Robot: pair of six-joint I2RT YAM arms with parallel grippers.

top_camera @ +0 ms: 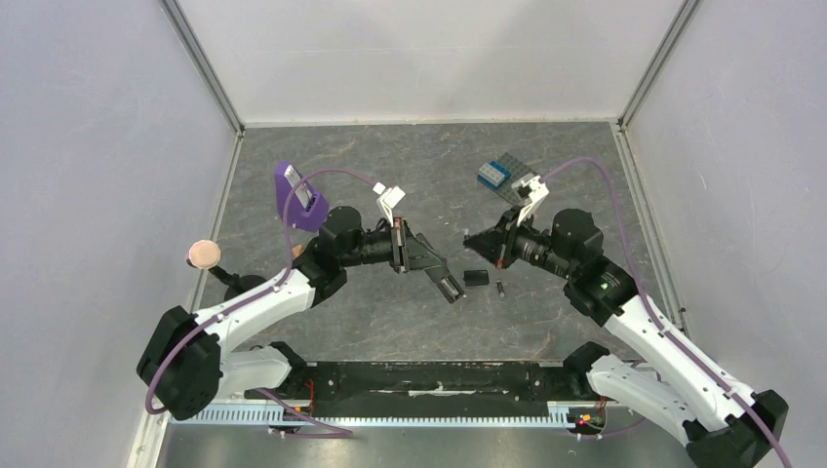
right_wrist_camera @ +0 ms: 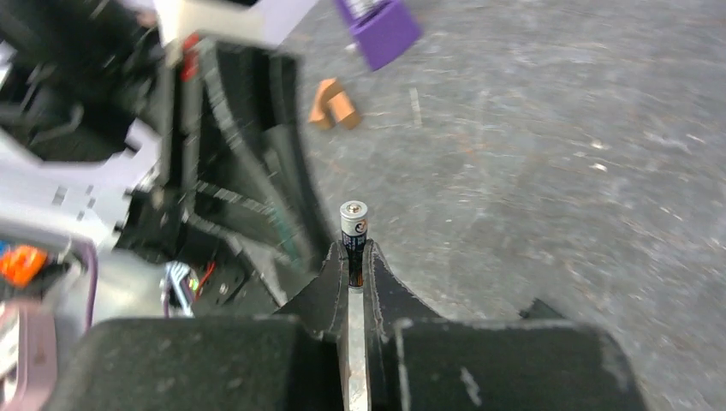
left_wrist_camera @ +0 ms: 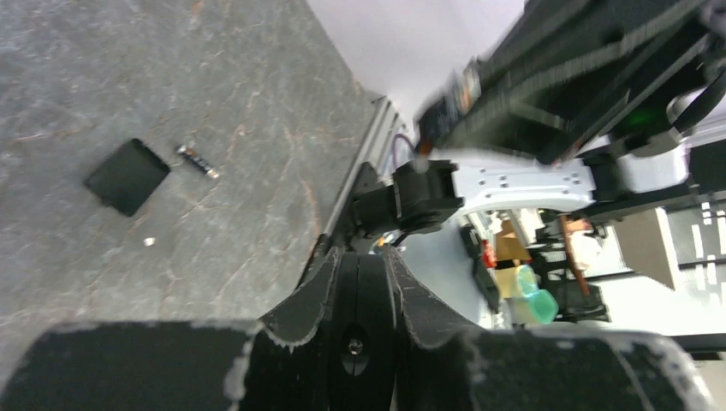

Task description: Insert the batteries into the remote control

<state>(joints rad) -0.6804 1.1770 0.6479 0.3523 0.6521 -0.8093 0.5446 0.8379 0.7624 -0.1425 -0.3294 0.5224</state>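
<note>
Battery [right_wrist_camera: 353,233] stands pinched between the pressed-together fingertips of the right gripper [top_camera: 475,240]. Its long axis stands across the fingers, and the capped silvery end sticks out past the tips. The left gripper [top_camera: 434,270] is clamped on the remote [top_camera: 449,287], which juts from its jaws and slants toward the near right, clear of the table [top_camera: 390,166].

From above, the two grippers face each other across a small gap, with the remote's free end just to the left of the right fingertips and a little nearer the bases. The right arm is therefore the one to travel, left and slightly toward the bases, while the left arm holds the remote steady.

The held battery points across the remote's length, not along it, so I judge it must be turned to lie parallel with the remote before it can seat. The top view is too small to show which face of the remote carries the open bay, and the left wrist camera sees only a dark edge between its fingers.

A second battery [top_camera: 500,289] lies on the table just right of a small black square plate [top_camera: 476,277], both below the right fingertips and nearer that arm.
</note>
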